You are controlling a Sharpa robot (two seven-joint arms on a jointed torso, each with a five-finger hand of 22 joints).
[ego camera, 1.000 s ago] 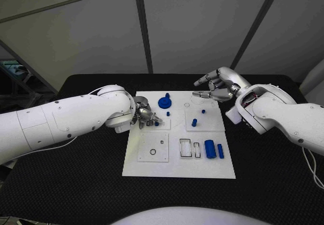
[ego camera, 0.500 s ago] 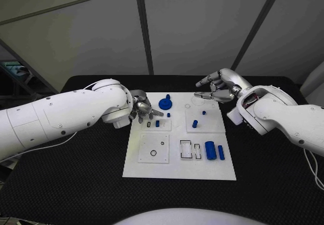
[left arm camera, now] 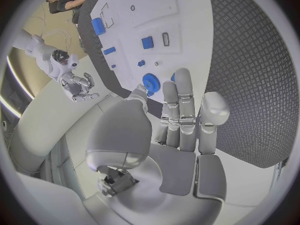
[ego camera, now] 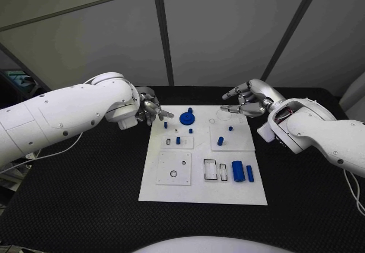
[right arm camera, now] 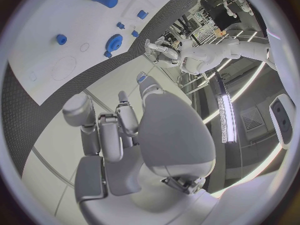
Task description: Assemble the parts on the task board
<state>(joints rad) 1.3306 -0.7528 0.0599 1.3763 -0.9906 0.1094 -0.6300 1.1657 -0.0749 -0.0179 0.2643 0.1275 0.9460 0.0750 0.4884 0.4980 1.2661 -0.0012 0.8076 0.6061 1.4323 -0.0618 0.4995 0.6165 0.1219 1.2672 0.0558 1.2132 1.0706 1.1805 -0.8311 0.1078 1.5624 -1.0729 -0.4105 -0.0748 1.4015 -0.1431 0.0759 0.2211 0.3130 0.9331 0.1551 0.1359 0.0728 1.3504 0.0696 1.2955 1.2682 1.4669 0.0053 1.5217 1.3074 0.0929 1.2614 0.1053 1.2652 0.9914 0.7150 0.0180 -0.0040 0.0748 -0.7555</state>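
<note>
The white task board (ego camera: 201, 184) lies in the middle of the black table. On its far part sit a blue gear (ego camera: 187, 116) and several small blue pegs, one of them (ego camera: 178, 140) standing in the small left plate. Two blue cylinders (ego camera: 237, 170) lie on its right side. My left hand (ego camera: 150, 112) hovers beside the board's far left corner, fingers partly bent and holding nothing. In the left wrist view the left hand (left arm camera: 181, 120) points toward the gear (left arm camera: 150, 81). Above the far right corner, my right hand (ego camera: 247, 100) hangs with loosely bent fingers and holds nothing.
Black matting (ego camera: 84, 195) surrounds the board on all sides. A square plate with a small black ring (ego camera: 172, 172) and a framed slot block (ego camera: 209, 167) occupy the board's near half. Grey wall panels stand behind the table.
My left hand has drawn back from the small left plate toward the far left corner, uncovering the blue peg standing there. The right hand has barely moved.
</note>
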